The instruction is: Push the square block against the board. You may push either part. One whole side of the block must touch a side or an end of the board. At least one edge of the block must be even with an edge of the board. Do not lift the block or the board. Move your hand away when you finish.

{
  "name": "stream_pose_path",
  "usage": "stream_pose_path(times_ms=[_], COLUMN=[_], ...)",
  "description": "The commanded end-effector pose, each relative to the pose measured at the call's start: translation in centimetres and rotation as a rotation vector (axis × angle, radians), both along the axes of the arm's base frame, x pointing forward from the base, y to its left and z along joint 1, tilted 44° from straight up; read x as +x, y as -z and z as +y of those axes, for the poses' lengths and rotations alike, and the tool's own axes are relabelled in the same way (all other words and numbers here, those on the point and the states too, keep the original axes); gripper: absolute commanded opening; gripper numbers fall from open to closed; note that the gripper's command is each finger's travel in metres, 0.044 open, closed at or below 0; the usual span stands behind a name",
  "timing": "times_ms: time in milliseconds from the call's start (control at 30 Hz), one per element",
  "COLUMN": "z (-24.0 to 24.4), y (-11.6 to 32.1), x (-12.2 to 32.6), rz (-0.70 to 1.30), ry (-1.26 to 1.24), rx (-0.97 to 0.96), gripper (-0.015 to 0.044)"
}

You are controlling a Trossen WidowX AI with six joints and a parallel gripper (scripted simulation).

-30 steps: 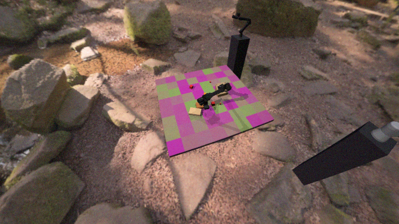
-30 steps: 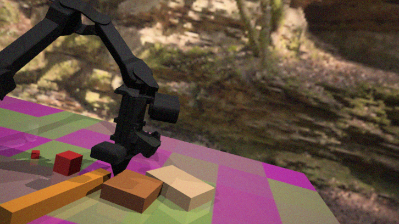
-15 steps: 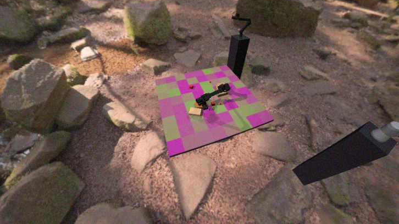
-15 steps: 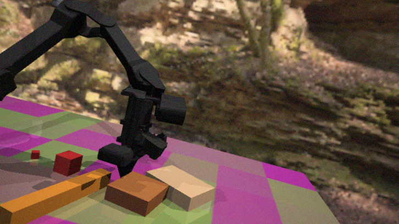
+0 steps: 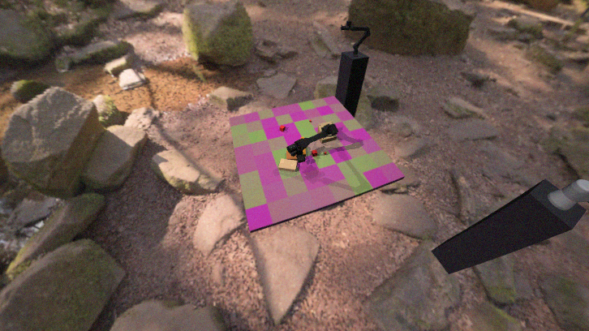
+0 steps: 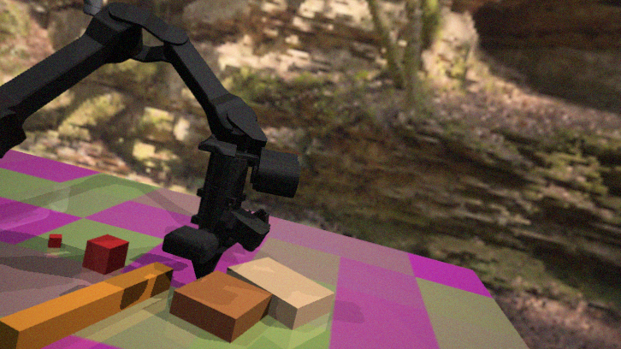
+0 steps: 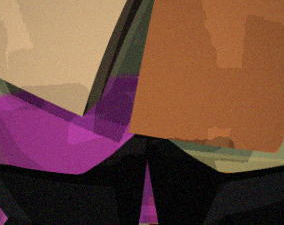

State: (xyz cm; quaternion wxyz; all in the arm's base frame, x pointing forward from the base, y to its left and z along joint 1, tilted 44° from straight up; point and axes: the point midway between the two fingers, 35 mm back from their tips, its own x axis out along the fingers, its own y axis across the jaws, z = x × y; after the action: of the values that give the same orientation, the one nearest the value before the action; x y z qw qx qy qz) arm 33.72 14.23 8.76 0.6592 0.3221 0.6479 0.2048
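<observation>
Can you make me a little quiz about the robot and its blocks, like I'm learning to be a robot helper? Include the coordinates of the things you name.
1. True or false: the end effector (image 5: 301,160) (image 6: 199,275) (image 7: 146,135) is gripping the brown block (image 5: 291,157) (image 6: 221,293) (image 7: 217,89).
2. How many red cubes (image 5: 314,153) (image 6: 105,254) show in the exterior view?
3. Fill in: the tan block (image 5: 287,164) (image 6: 285,281) (image 7: 47,54) is ___ (paler/darker) than the brown block.

Key: 1 false; 2 two; 3 paler.
</observation>
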Motion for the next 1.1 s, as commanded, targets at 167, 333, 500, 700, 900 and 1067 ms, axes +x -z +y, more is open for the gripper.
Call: stream_pose_path(times_ms=[167,333,500,700,900,1067], z=[-0.3,-0.4,-0.5,-0.7,-0.6,-0.5], y=[0.2,0.2,0.3,0.4,0.4,0.3], x=[1.2,1.7,2.2,2.8,2.5,1.7], rz=[-0.006,-0.006,-0.006,-0.006,-0.006,-0.006], ry=[-0.002,-0.002,-0.002,-0.002,-0.002,-0.002], rx=[-0.001,-0.001,-0.001,-0.001,-0.001,-0.001], gripper=[0.0,0.0,0.0,0.0,0.0,0.0])
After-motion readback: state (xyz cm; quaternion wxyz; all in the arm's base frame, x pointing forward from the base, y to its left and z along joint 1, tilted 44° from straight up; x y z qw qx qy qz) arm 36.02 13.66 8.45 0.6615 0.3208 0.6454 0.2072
